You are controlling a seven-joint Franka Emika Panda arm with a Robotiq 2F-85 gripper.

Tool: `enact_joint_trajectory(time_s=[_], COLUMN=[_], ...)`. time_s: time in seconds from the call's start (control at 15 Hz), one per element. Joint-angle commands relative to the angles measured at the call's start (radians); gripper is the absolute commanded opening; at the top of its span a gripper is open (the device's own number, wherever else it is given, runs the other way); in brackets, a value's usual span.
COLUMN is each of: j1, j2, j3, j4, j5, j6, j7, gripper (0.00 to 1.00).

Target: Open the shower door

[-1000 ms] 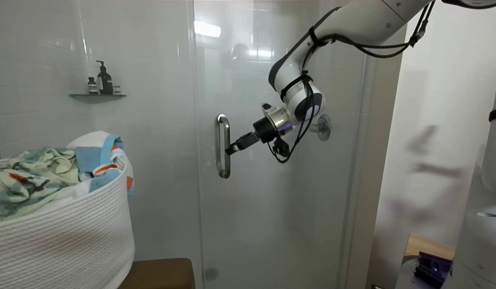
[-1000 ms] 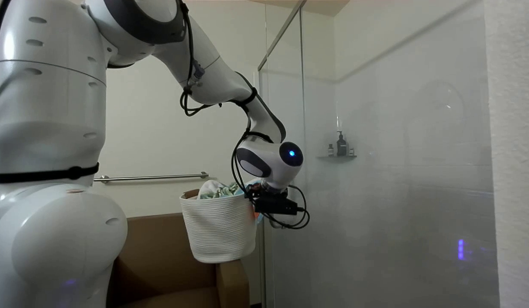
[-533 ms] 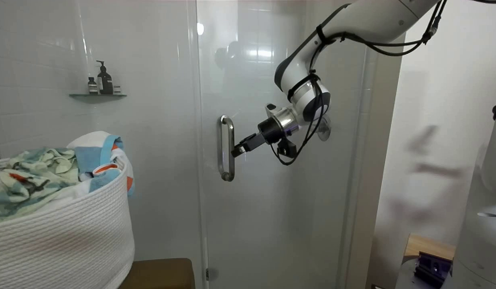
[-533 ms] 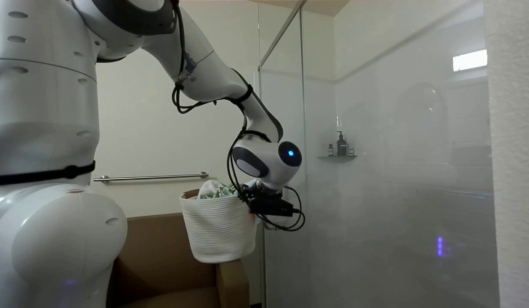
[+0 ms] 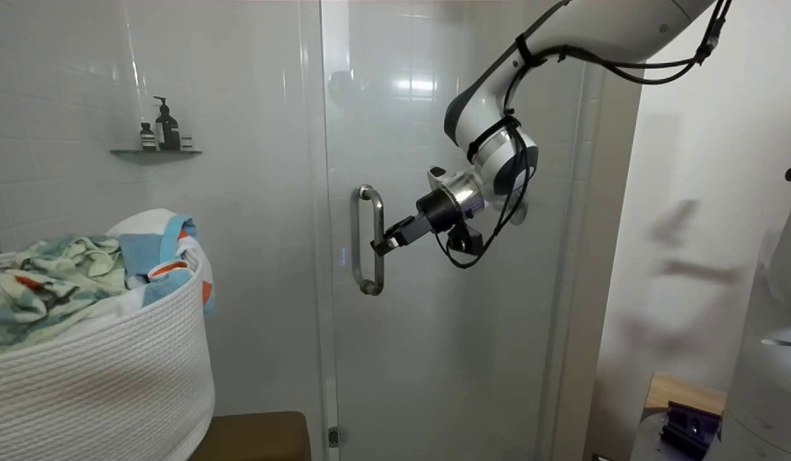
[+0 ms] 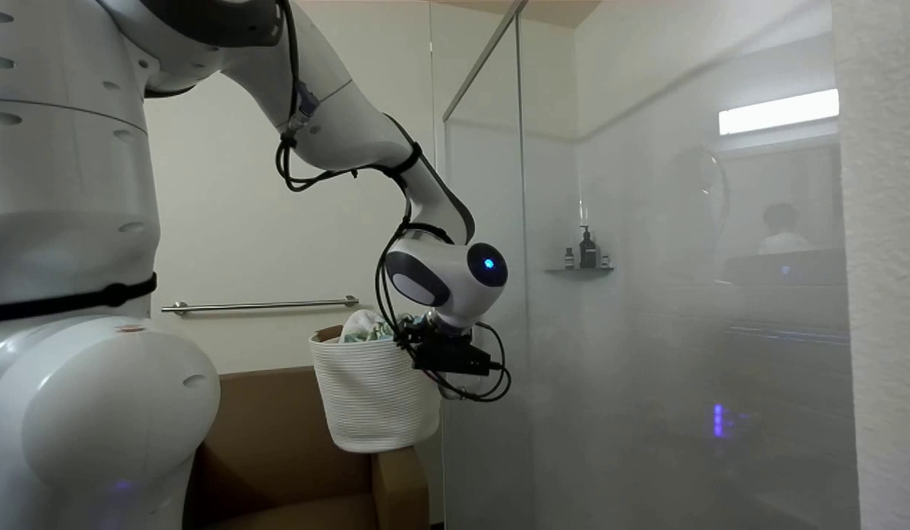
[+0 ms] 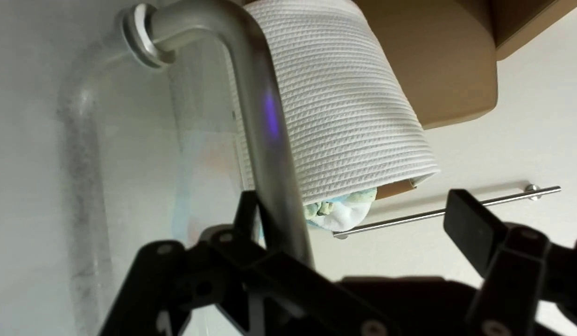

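The black, angular, two-fingered pincer (image 7: 363, 224) carries flat, rectangular, dark pads (image 7: 475, 233) and round metallic screw heads (image 7: 496, 328). Directly behind the pincer come a matte black collar (image 5: 438, 210) and a shiny silver metal cylinder (image 5: 464, 194). Further back from it, the rounded white wrist (image 6: 462, 296) wears charcoal panels (image 6: 427, 273) and a small glowing blue light (image 6: 489, 263). Thin black cables (image 6: 293, 66) lead away from the pincer along the smooth, glossy white arm (image 5: 600, 32), bound by broad black straps (image 5: 488, 136). Farthest from it, grey oval recesses (image 6: 6, 118) dot the arm's thick end.
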Motion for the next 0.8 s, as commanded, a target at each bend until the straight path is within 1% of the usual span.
enact_joint_trajectory(time_s=[0.0,0.27,0.4,0.53,0.73], j1=[0.024,0.038,0.036,0.033,0.033], j2=[-0.078,-0.116,-0.126,-0.126,-0.132], j3=[0.021,0.039,0.045,0.053,0.073], j4=[-0.062,-0.093,-0.103,-0.103,-0.097], j5=[-0.038,-0.034,-0.031,-0.028,-0.027], j6=[-0.016,-0.006,0.020,0.066,0.174], j7=[0.077,0.114,0.126,0.137,0.153], gripper=[1.00,1.00,1.00,1.00,1.00])
